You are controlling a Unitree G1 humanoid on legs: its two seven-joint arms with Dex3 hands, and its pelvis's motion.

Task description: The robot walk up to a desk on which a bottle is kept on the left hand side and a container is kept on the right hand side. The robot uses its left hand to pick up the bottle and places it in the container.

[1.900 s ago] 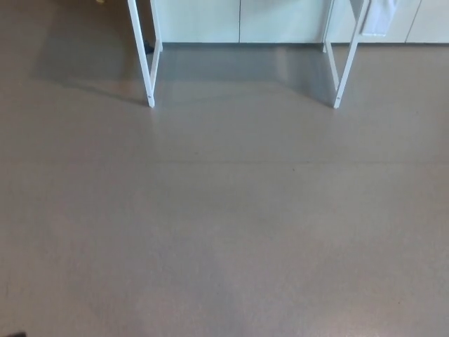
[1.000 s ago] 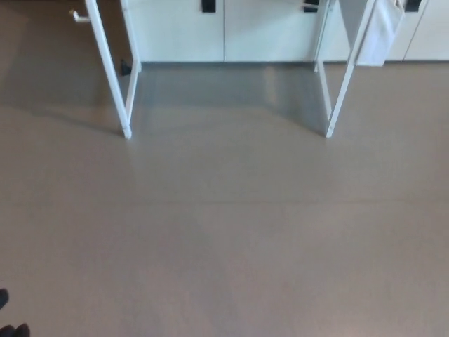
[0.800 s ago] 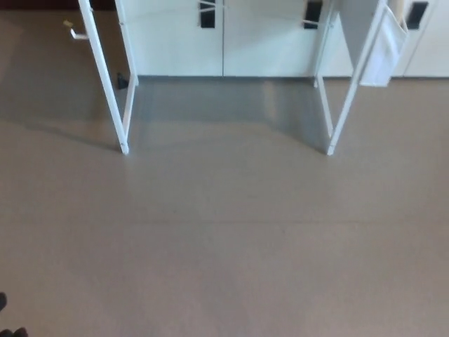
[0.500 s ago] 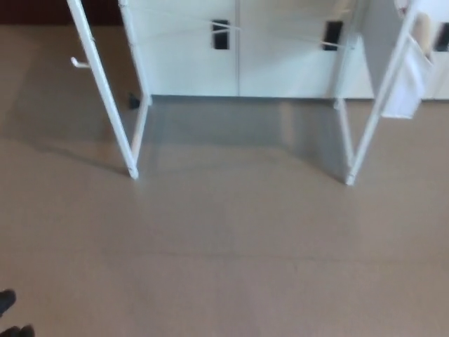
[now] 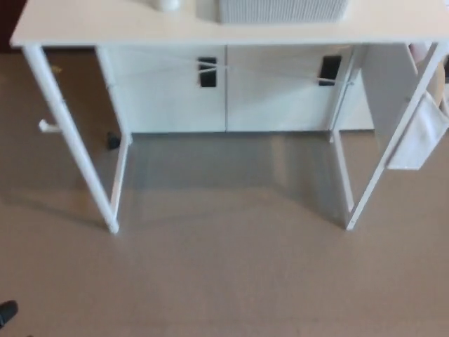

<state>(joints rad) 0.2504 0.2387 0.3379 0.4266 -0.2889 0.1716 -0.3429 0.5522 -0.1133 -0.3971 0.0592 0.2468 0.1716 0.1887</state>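
Note:
A white desk (image 5: 105,31) with thin white legs fills the top of the head view. At its top edge stands the base of a white bottle (image 5: 167,4), left of centre. To its right sits the lower part of a white ribbed container (image 5: 280,10). Both are cut off by the frame's top. A small black tip of my left hand (image 5: 6,312) shows at the bottom left corner, far from the desk. My right hand does not show.
Grey-brown floor (image 5: 224,281) lies between me and the desk. White cabinets with black handles (image 5: 207,72) stand behind the desk. A white cloth (image 5: 417,140) hangs at the desk's right side.
The camera has tilted up and come nearer: the desk legs have slid down the picture and the desk top with the bottle and container has come into view.

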